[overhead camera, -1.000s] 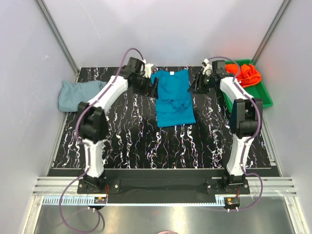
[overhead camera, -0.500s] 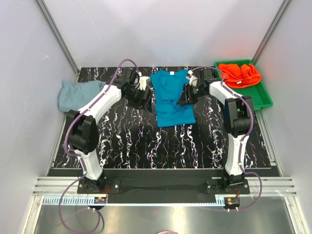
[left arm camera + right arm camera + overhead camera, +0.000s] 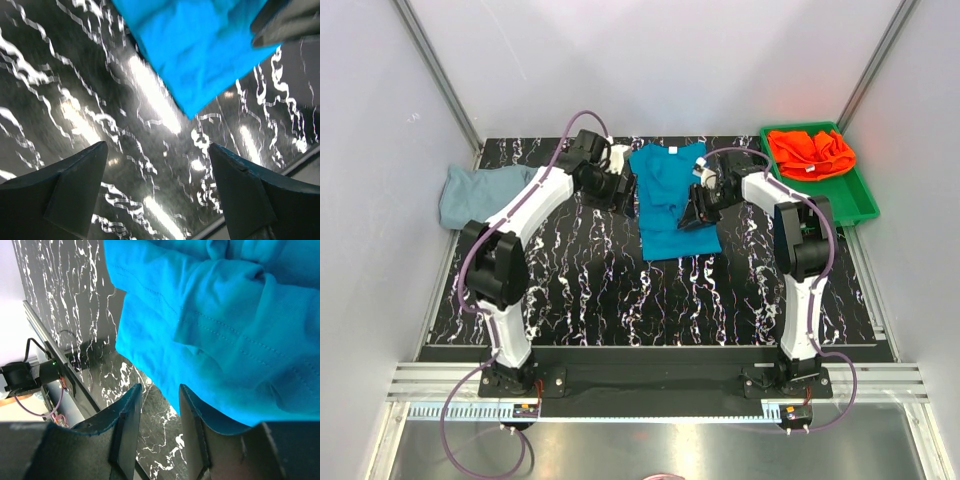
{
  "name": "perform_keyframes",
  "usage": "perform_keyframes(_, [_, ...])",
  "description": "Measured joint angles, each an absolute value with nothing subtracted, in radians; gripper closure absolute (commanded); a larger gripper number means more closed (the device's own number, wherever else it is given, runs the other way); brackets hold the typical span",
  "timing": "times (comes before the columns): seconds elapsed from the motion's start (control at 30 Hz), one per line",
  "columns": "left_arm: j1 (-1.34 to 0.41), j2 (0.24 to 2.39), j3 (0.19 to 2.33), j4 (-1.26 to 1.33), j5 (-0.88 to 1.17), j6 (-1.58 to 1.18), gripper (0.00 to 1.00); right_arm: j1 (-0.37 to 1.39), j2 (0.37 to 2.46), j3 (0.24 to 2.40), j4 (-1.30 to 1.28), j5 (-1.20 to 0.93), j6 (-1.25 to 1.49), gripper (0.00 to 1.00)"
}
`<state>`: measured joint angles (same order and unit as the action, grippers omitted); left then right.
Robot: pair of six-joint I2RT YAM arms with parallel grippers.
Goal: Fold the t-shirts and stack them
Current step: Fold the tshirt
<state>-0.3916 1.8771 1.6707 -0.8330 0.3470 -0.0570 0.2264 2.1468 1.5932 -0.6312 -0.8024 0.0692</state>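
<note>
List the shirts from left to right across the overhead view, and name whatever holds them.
pale grey-blue t-shirt → teal-blue t-shirt → orange-red t-shirt, lying in the green tray

You're looking at a lab test cell: plain white panels (image 3: 660, 60) and aluminium struts (image 3: 437, 75) box in a black marbled table (image 3: 590, 290). Along the bottom of the frame runs a metal rail (image 3: 430, 382) with purple cables (image 3: 448, 440).
</note>
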Motion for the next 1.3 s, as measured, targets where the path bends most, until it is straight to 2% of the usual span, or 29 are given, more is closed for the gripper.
perform_keyframes(0.2, [-0.45,1.962,1.715,-0.817,0.35,-0.061,0.14,0.228,2.198,1.608,-0.635,-0.793,0.054,0.57])
perform_keyframes(0.47, [-0.522,1.987,1.714,-0.82,0.358,-0.062,0.12,0.229,2.316,1.737,-0.647,-0.774,0.057,0.57])
perform_keyframes(1.03, [-0.529,1.987,1.639,-0.822,0.345,-0.061,0.12,0.21,2.571,2.322,-0.558,-0.651,0.144,0.53])
perform_keyframes(1.1, [-0.534,1.987,1.639,-0.82,0.345,-0.061,0.11,0.202,2.571,2.346,-0.544,-0.646,0.152,0.53])
perform_keyframes(1.17, [-0.54,1.987,1.641,-0.821,0.344,-0.06,0.06,0.191,2.561,2.347,-0.528,-0.645,0.155,0.53])
perform_keyframes(1.3, [-0.544,2.041,1.74,-0.843,0.334,-0.049,0.05,0.161,2.477,2.207,-0.515,-0.646,0.146,0.52])
